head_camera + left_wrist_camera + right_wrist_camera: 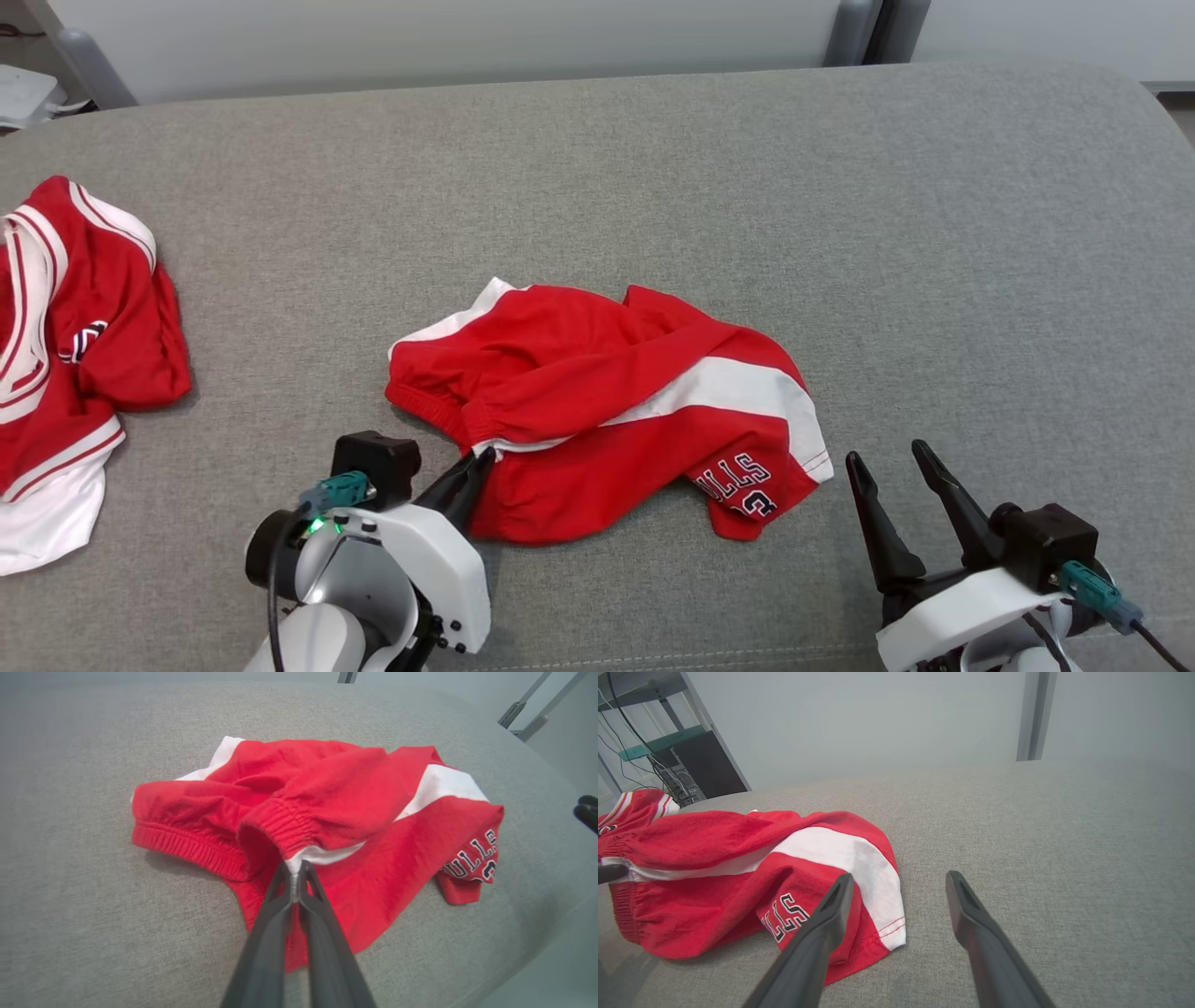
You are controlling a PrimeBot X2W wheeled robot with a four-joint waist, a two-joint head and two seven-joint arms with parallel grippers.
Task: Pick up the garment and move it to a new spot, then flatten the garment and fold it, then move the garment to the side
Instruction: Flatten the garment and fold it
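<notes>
We have a wide grey upholstered bench (pixel 653 187) carrying everything, and on it the task is barely begun. We judge that only the first grasp is made. The lift, the move to a new spot, the flattening, the folding and the setting aside are all left to do.

A red and white jersey (pixel 75 336) lies bunched at the left edge, well apart from the task's garment. That garment, a pair of red shorts (pixel 597 411) with a white side stripe and dark lettering on one leg, lies crumpled on the bench. It sits midway between the left and right edges and nearer the front edge than the back.

Our left gripper (pixel 471 467) is clamped on the shorts. In the left wrist view its fingers pinch the white trim just below the elastic waistband (pixel 280 826), at the front left of the heap. Our right gripper (pixel 887 453) stands with its fingers spread wide and nothing between them, just beside the lettered leg hem.

For room, the back half of the bench and its whole right side are bare, so we think a new spot is best sought there. The jersey takes the left edge. The front edge lies close to both grippers, so a pull toward us could drag cloth over it
</notes>
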